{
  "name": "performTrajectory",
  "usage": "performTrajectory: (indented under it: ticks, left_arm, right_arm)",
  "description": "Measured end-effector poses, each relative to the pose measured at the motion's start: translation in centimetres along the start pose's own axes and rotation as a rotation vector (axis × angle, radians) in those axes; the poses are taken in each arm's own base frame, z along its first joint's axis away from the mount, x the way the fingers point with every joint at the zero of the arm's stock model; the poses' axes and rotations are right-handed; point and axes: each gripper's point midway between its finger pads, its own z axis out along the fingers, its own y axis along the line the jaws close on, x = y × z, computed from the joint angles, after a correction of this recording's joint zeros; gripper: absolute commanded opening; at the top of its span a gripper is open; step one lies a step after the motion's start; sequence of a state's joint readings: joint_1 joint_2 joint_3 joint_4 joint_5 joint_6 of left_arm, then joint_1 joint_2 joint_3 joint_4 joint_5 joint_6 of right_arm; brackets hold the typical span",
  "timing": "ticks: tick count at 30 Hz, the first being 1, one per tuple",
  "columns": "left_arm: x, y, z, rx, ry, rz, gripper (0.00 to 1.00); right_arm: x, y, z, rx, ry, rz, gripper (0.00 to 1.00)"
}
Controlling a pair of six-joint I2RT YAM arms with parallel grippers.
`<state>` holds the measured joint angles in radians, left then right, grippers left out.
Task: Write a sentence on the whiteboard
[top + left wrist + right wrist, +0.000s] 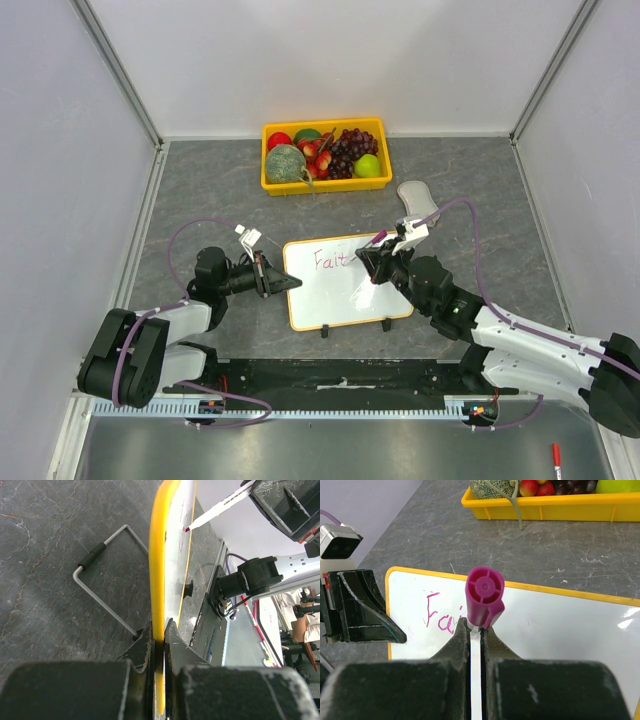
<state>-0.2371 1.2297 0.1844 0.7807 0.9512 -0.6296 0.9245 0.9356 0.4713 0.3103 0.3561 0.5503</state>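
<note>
Pins the whiteboard (345,290) by its left edge with the left gripper (159,630), jaws closed tight on the yellow-orange rim; likely done to stop the board skating under pen pressure. Shows the whiteboard on the grey surface (200,190), between the two arms, seemingly propped on a wire stand (102,587) beneath it (tilt hard to judge). Grips a pink marker (485,592) in the right gripper (476,630), jaws clamped on the barrel, cap end up, tip down at the whiteboard's upper middle. Steep hold probably keeps the tip bearing on the face and the letters in wrist view. Reads only the start of the sentence (330,260), pink "Fai" plus maybe a "t", along the whiteboard's top left. Leaves most of the whiteboard blank, so task judged early. Puts a yellow fruit tray (325,186) beyond the whiteboard's far edge, well apart, out of the writing path.
</note>
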Motion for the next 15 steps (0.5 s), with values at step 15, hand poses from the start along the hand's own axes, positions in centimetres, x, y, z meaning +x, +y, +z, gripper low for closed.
performTrajectory:
  ticks: [15]
  left_arm:
    - [0.0,0.0,0.0,0.0,0.0,0.0,0.02]
  right_arm:
    - [-0.17,-0.29,-0.2,0.015,0.0,-0.007,0.0]
